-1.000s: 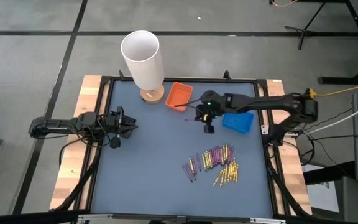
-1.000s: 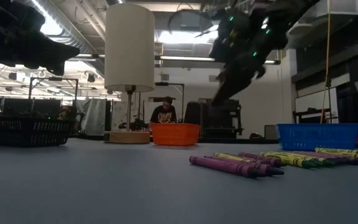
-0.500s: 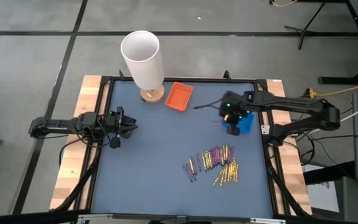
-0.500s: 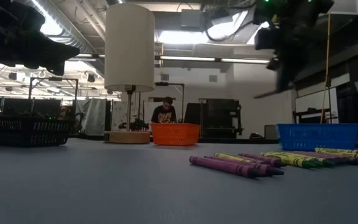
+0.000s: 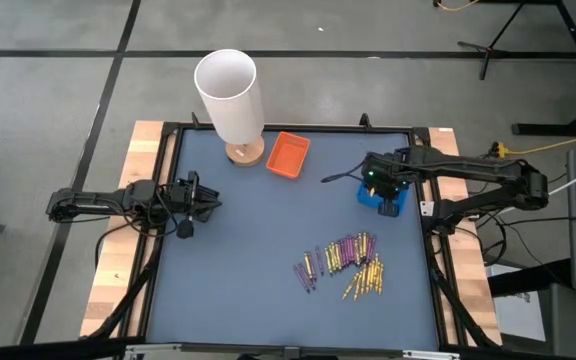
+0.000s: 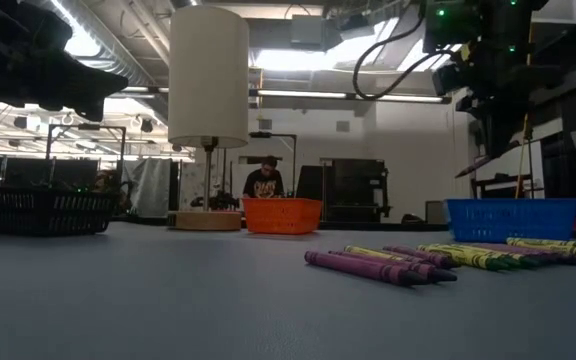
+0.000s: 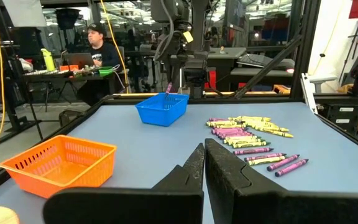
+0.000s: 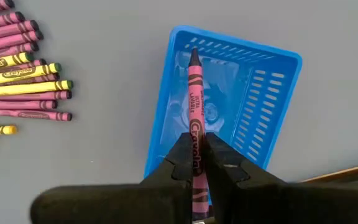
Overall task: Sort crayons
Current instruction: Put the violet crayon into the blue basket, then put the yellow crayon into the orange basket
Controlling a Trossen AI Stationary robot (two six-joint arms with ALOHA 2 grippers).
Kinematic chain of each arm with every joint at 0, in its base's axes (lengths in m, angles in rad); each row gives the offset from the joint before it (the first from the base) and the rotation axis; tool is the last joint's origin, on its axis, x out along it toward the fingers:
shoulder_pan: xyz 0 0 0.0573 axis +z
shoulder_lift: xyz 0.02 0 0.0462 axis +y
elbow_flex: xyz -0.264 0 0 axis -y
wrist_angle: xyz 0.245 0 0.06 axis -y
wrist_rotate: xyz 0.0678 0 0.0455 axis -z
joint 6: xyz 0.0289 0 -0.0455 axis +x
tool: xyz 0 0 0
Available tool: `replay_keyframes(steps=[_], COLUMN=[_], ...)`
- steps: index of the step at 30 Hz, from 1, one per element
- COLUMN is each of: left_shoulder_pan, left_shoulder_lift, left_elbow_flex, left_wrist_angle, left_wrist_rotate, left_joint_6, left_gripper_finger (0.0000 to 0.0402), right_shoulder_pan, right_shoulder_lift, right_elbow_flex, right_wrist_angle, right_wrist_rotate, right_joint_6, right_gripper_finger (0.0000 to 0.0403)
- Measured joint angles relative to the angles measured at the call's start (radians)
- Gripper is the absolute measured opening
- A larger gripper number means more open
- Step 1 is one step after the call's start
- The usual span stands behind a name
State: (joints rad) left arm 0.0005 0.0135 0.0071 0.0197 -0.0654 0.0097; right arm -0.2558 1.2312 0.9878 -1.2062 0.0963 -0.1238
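My right gripper (image 8: 196,148) hangs over the blue basket (image 8: 278,81) at the table's right side and is shut on one purple crayon (image 8: 195,106). The high view shows that gripper (image 5: 386,185) above the basket (image 5: 396,203). The other crayons (image 5: 346,262), purple and yellow, lie flat in a loose pile on the mat nearer the front. An orange basket (image 5: 288,154) stands at the back. My left gripper (image 5: 206,202) waits shut at the table's left side, its fingers (image 7: 194,163) level and touching nothing. My right gripper pinches the purple crayon between its two fingers at the crayon's rear part (image 8: 196,140). The fingers come from above and point down, and the crayon runs along them. Its pointed end (image 8: 194,57) sticks out past the fingertips toward the basket's inside, lifted clear.
A tall white lamp (image 5: 230,95) on a round wooden foot stands at the back left beside the orange basket. The grey mat (image 5: 248,250) lies inside a black frame with wooden boards on both sides. A person sits beyond the table's far edge in the low view.
My right gripper has carried the purple crayon from the spot between the two baskets toward the table's right edge, to above the blue basket. It has risen a little and tipped until its fingers point straight down. It has stayed shut on the crayon.
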Motion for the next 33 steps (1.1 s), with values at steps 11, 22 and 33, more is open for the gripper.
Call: replay_keyframes(steps=[11, 22, 33], left_shoulder_pan=[0.000, 0.000, 0.000], left_shoulder_lift=[0.000, 0.000, 0.000], left_elbow_flex=[0.000, 0.000, 0.000], left_wrist_angle=[0.000, 0.000, 0.000], left_wrist_rotate=[0.000, 0.000, 0.000], left_joint_6=[0.000, -0.001, -0.003], left_gripper_finger=[0.0000, 0.0000, 0.0000], right_shoulder_pan=[0.000, 0.000, 0.000], right_shoulder_lift=[0.000, 0.000, 0.000], right_elbow_flex=[0.000, 0.000, 0.000], right_wrist_angle=[0.000, 0.000, 0.004], right_wrist_rotate=[0.001, 0.001, -0.145], right_joint_6=[0.000, 0.000, 0.265], right_gripper_finger=[0.0076, 0.0139, 0.0140])
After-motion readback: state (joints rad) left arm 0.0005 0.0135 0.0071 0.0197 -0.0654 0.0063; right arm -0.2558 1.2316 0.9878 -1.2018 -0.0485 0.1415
